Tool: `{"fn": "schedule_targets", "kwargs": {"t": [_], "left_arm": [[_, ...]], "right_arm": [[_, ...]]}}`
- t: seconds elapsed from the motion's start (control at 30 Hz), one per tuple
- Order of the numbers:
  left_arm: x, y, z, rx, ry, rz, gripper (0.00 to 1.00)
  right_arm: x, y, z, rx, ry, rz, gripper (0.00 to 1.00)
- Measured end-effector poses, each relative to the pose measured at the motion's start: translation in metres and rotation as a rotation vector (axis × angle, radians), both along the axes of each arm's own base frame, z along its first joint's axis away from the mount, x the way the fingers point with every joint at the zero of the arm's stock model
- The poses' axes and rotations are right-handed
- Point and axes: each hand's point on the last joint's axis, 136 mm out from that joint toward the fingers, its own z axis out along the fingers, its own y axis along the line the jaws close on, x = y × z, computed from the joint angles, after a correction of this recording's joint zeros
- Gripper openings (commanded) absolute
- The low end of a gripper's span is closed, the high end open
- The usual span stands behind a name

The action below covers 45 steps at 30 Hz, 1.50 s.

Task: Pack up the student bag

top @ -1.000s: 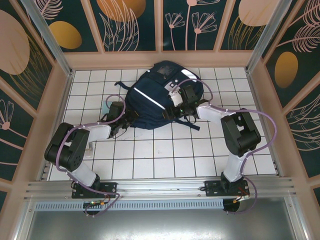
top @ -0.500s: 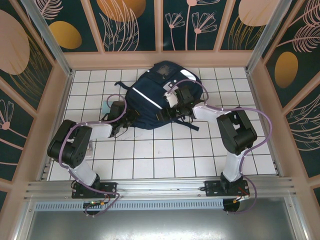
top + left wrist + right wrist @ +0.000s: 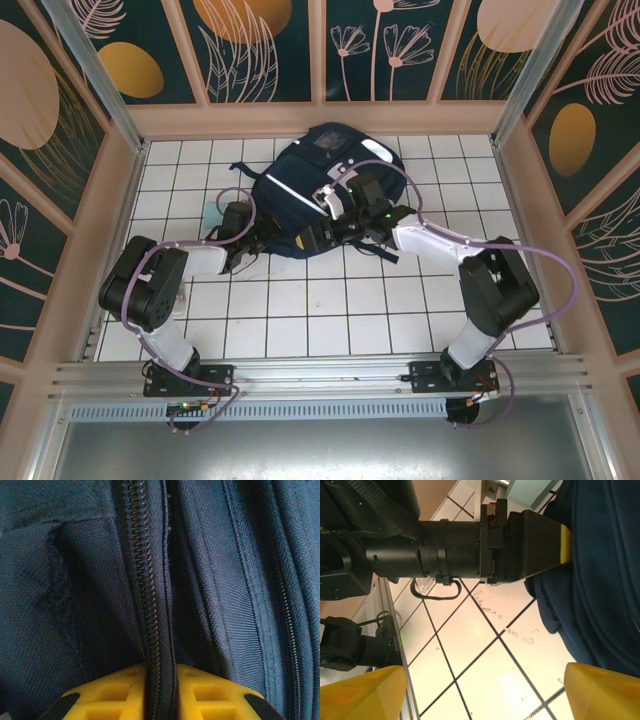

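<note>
Student bag (image 3: 292, 200) lay flat at the far middle of the white-tiled table (image 3: 300, 310), shoulder straps trailing toward the arms.

Left gripper (image 3: 266, 240) sat at the bag's near-left edge. In its wrist view the yellow pads (image 3: 112, 699) were drawn in narrow, pinching a raised fold of navy fabric with the zipper seam (image 3: 145, 580) running up between them. The bag was held.

Right gripper (image 3: 315, 238) was at the bag's near edge, just right of the left one and pointing toward it. Its jaws stood wide; the yellow fingertips (image 3: 365, 692) were far apart, with bare tile between them and nothing gripped. In that view the bag was at the right edge, and the left gripper's yellow-tipped finger was touching the fabric.

Writing: the grey patch (image 3: 328, 147) at the bag's far end was too small to read, and no lettering was legible on the fabric close up.

Change from a second earlier: the right gripper had come off the bag's right top side and moved down and left to the near edge, its elbow swinging out to the right. The left arm had hardly moved and kept its pinch. The bag's near-right edge had drawn in a little.
</note>
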Motion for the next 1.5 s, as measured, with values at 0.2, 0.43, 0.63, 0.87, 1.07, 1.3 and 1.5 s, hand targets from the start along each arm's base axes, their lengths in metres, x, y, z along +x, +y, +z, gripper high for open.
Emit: {"fn": "schedule_targets", "kwargs": {"t": [0.2,0.43,0.63,0.87,1.07,1.3,1.5], "left_arm": [[0.001,0.000,0.000,0.016,0.004,-0.008,0.24],[-0.003,0.004,0.011,0.118,-0.009,-0.058,0.33],[-0.010,0.015,0.027,0.216,-0.037,-0.082,0.36],[-0.021,0.012,0.037,0.245,-0.047,-0.119,0.37],[-0.032,-0.008,0.044,0.237,-0.067,-0.173,0.37],[-0.043,-0.027,0.045,0.235,-0.075,-0.223,0.38],[-0.059,-0.051,0.045,0.242,-0.086,-0.286,0.40]], "right_arm": [[0.030,-0.037,0.005,-0.136,-0.124,-0.266,0.90],[0.076,-0.072,0.024,-0.116,-0.180,-0.547,0.85],[0.118,-0.098,0.007,-0.109,-0.100,-0.674,0.80],[0.132,-0.098,-0.053,-0.161,0.034,-0.740,0.75],[0.146,-0.088,-0.085,-0.154,0.099,-0.762,0.40],[0.154,-0.077,-0.087,-0.107,0.139,-0.776,0.00],[0.154,-0.073,-0.079,-0.057,0.194,-0.799,0.00]]}}
